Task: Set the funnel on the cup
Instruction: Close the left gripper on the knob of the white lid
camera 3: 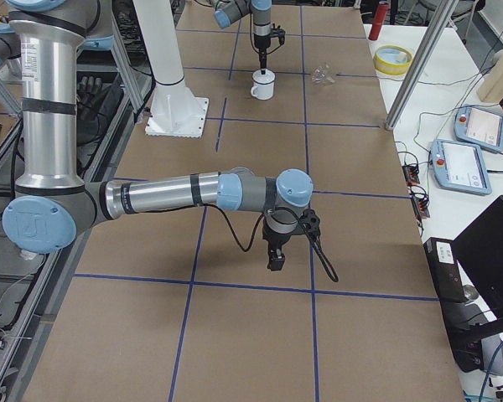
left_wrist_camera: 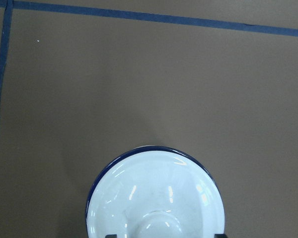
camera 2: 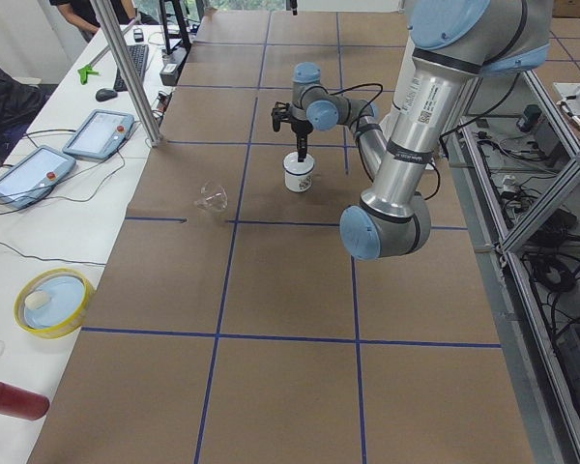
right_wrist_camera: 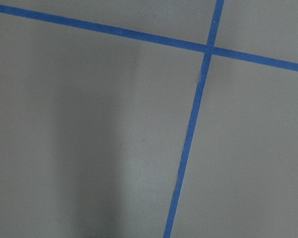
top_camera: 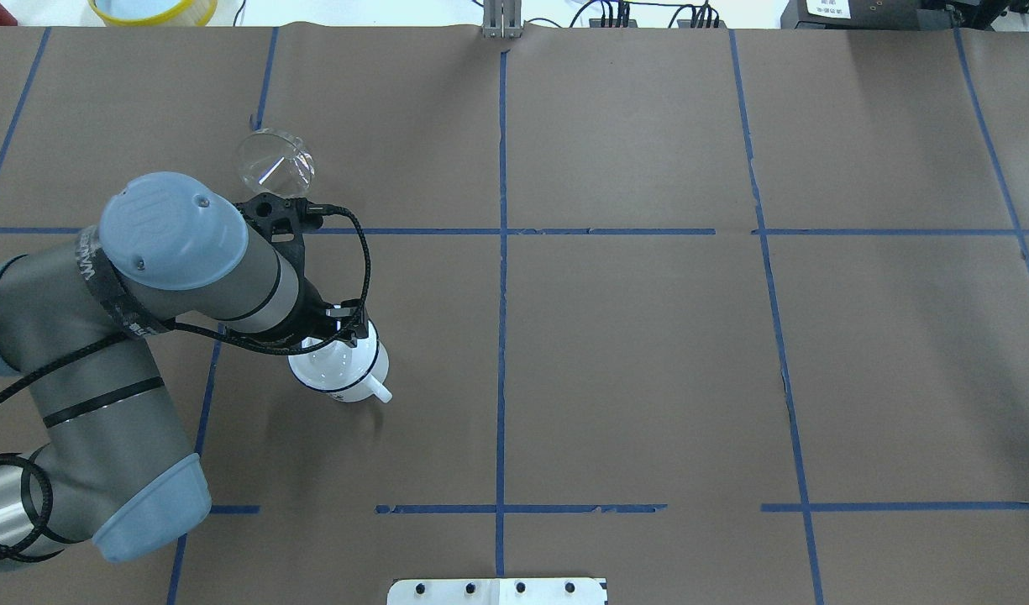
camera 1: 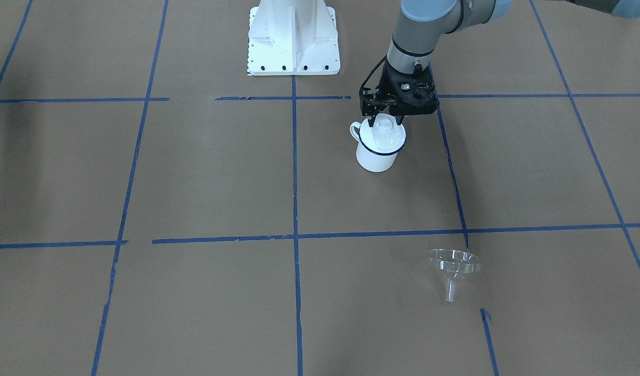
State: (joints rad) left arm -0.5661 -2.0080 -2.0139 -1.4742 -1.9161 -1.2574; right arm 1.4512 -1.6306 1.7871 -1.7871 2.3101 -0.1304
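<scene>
The cup (camera 1: 374, 151), a white enamel mug with a dark blue rim, stands on the brown table with a white knobbed lid (camera 1: 385, 133) on it. My left gripper (camera 1: 385, 123) hangs right over the lid, open, with a finger on each side of the knob and not touching it. In the left wrist view the lid (left_wrist_camera: 156, 196) fills the lower middle. The clear funnel (camera 1: 454, 265) lies on its side, apart from the cup; it also shows in the overhead view (top_camera: 275, 162). My right gripper (camera 3: 274, 261) hovers over bare table far from both; I cannot tell whether it is open.
The white robot base plate (camera 1: 293, 47) is bolted at the table's robot side. A yellow-rimmed dish (camera 2: 53, 302), a red bottle (camera 2: 14, 398) and tablets (camera 2: 99, 132) lie on the white side bench beyond the funnel. Blue tape lines cross the table.
</scene>
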